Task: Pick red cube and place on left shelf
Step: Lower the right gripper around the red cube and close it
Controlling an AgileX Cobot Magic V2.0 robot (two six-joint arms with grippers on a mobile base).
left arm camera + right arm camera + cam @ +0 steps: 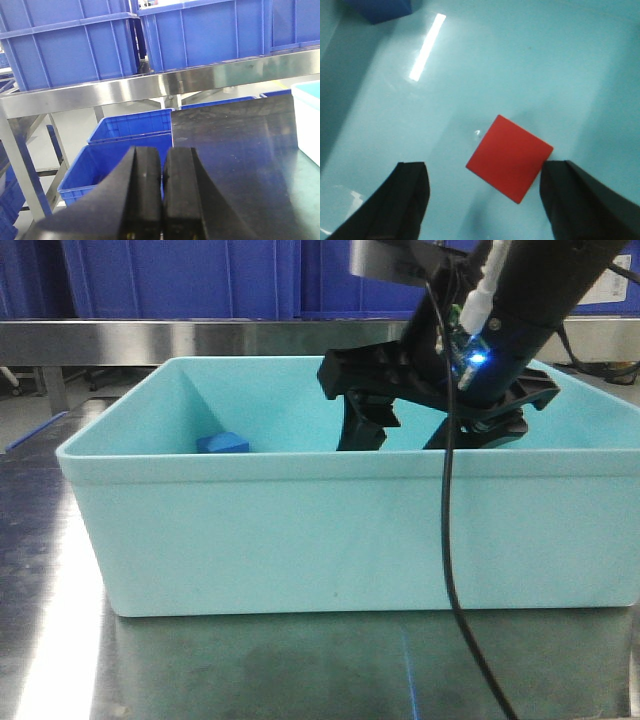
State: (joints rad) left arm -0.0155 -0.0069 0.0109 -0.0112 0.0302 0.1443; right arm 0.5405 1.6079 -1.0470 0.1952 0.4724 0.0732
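Note:
The red cube (510, 157) lies on the floor of a pale turquoise bin (300, 530), turned diagonally. My right gripper (487, 175) is open around it, and the cube's right corner sits close against the right finger (585, 200). From the front, the right gripper (420, 435) reaches down inside the bin, whose wall hides the cube. The left gripper (163, 155) is shut on nothing, above the table's left edge. It faces the left shelf (150, 87), a steel-railed rack carrying large blue crates (75, 50).
A blue cube (222, 444) rests in the bin's far left corner, also seen as a blue cube (385, 10) ahead of the right gripper. More blue crates (125, 130) stand on the floor beside the dark tabletop (240, 150). A black cable (450, 540) hangs in front of the bin.

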